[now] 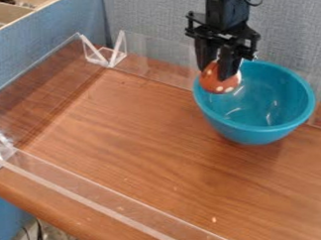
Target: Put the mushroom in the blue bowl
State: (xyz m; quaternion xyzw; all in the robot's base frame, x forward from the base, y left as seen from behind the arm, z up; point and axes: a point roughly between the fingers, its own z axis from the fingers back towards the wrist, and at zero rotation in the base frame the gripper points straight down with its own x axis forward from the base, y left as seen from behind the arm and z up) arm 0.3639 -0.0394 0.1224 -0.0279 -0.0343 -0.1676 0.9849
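Note:
The teal-blue bowl (262, 110) stands on the wooden table at the right. Over its left rim hangs the mushroom (218, 81), reddish-brown cap and pale stem, pinched between the black fingers of my gripper (224, 72). The gripper comes down from above and is shut on the mushroom. The fingers hide part of the mushroom's top.
The wooden table (138, 143) is ringed by a low clear plastic wall (73, 185). A clear bracket (107, 49) stands at the back left. A blue partition (67, 26) rises behind, with the table's front edge dropping off at the lower left.

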